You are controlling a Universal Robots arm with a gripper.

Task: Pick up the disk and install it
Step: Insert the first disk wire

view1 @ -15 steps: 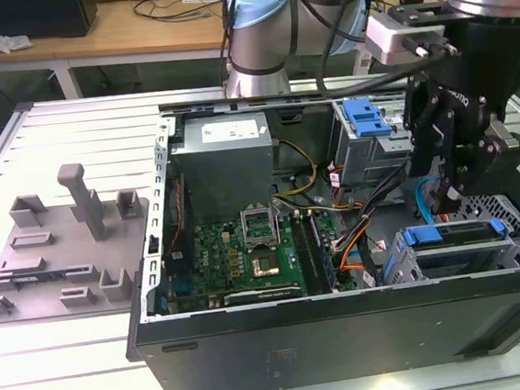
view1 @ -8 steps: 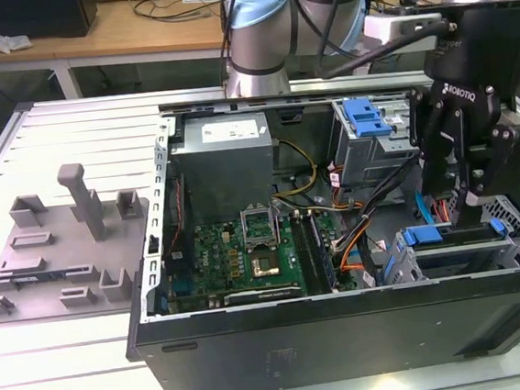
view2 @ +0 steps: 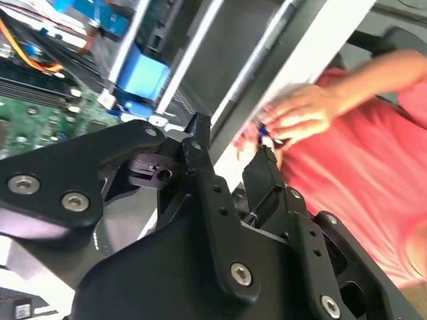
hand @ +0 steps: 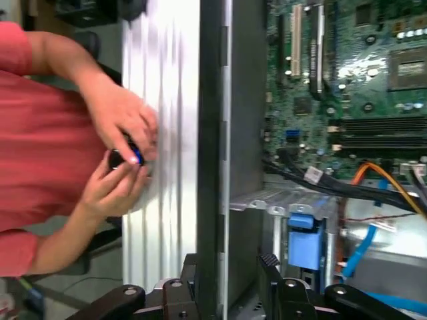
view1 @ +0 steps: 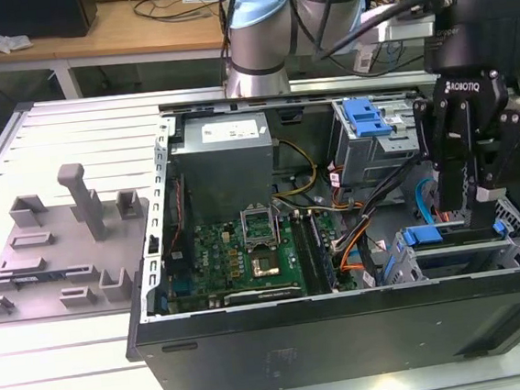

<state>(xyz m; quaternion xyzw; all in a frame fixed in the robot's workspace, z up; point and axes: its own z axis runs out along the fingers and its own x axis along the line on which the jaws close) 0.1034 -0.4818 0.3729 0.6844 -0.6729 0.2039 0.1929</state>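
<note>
The disk [view1: 456, 248] lies in the drive bay at the open computer case's near corner, on the exterior view's right. It is grey metal with a blue bracket at each end. Its blue tab also appears in the first wrist view [hand: 300, 237] and the second wrist view [view2: 143, 73]. My black gripper [view1: 468, 201] hangs just above the disk and the case wall. Its fingers stand apart, with nothing held between them. In the first wrist view the gripper [hand: 230, 267] straddles the dark case wall [hand: 212, 133]. The second wrist view also shows the gripper [view2: 230, 143] open.
A person in a red shirt stands beside the case, both hands [hand: 123, 167] around a small dark object. Inside the case are a motherboard [view1: 247, 251], a grey power supply [view1: 223, 162], cables and a blue clip [view1: 368, 115]. A grey fixture [view1: 62, 242] lies on the exterior view's left.
</note>
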